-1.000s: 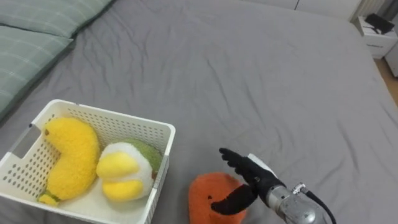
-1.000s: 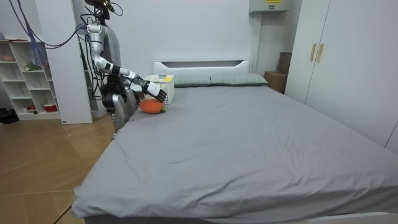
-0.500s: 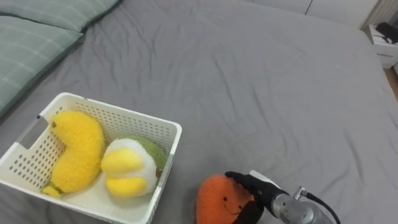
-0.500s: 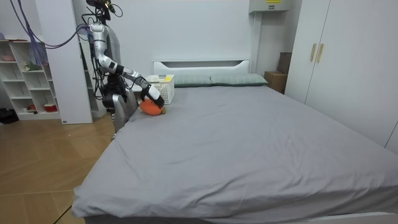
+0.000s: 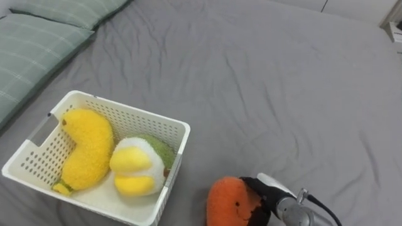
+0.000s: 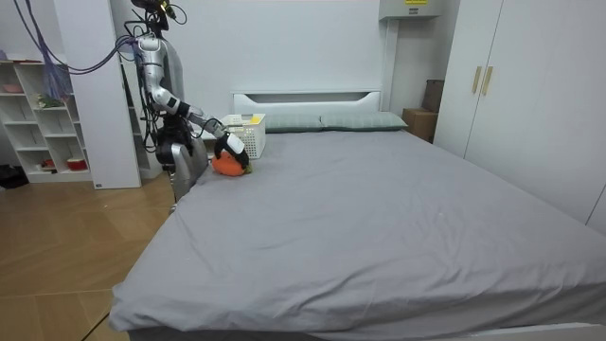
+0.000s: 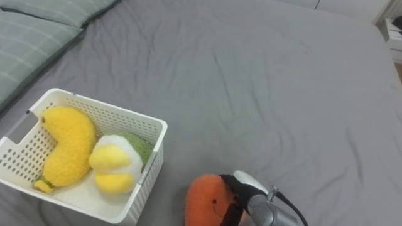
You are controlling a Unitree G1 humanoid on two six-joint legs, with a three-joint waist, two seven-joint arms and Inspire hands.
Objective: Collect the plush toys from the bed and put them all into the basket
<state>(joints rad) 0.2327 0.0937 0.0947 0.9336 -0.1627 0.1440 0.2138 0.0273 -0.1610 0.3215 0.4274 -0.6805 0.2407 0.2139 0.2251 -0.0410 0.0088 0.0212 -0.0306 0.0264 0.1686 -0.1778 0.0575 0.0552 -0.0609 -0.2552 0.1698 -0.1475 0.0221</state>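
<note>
The right hand's (image 5: 269, 197) fingers (image 5: 252, 187) are open at the orange toy (image 5: 226, 201), about to grip its right side on the bed (image 5: 282, 94). Left of the fingers stands the basket (image 5: 179, 147), holding a yellow toy (image 5: 88, 147) and a white-green toy (image 5: 137, 166). Pillows (image 5: 38, 44) lie far left.

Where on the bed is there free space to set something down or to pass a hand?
The grey bed cover is bare beyond the white basket and right of the pillows. Crowded: the near strip, where the right robot hand is about to grip the orange toy beside the basket.
</note>
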